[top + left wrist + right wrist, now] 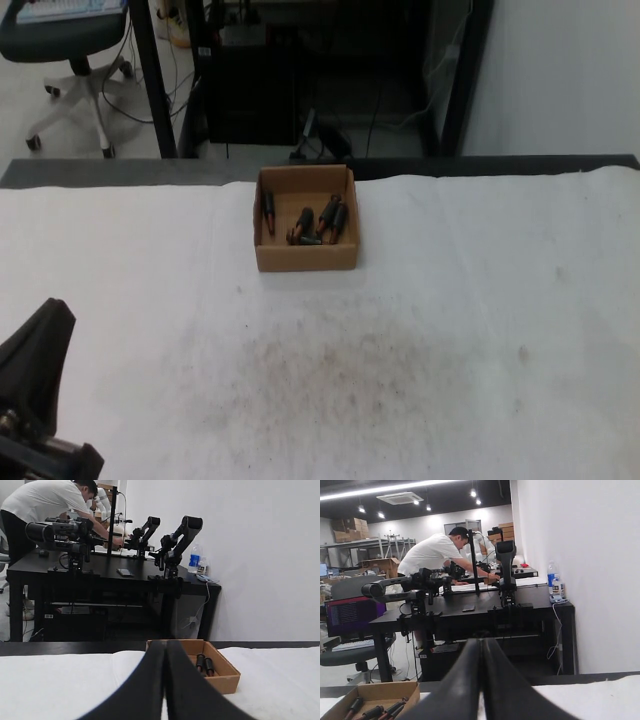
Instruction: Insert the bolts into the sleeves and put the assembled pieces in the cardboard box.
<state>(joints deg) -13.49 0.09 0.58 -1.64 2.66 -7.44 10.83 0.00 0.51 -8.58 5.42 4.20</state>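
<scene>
The cardboard box (305, 262) stands at the middle back of the white bench cloth and holds several dark assembled bolt-and-sleeve pieces (318, 222). My left gripper (165, 647) is shut with nothing in it and sits low over the cloth on the near left side; the box (222, 679) lies ahead of it with dark pieces (204, 664) inside. A black arm part (38, 380) shows at the near left corner in the high view. My right gripper (481, 645) is shut and holds nothing; the box (350, 700) with its pieces (375, 711) lies off to one side ahead of it.
The white cloth (450, 330) covers the bench and has a grey smudge (330, 370) in the middle. Behind the bench stand a black desk (100, 572) with other robot arms (177, 542), an office chair (70, 50) and a white wall (580, 555).
</scene>
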